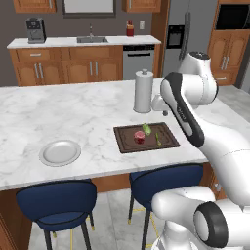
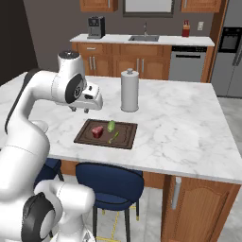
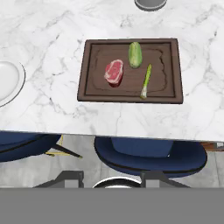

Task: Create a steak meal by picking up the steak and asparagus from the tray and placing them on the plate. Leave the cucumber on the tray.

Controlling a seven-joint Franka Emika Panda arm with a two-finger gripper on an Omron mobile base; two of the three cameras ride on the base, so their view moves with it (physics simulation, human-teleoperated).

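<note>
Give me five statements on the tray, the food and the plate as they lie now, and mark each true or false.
1. The steak, the asparagus and the cucumber all lie on the tray. True.
2. The plate already holds the steak. False: the plate holds nothing, and the steak is on the tray.
3. In the hand view the asparagus lies between the steak and the cucumber. False: it lies to the right of both, the steak farthest left.
4. A white cylinder stands upright on the counter beyond the tray. True.
5. The tool grips the asparagus. False: it hangs above the counter, apart from the food.
</note>
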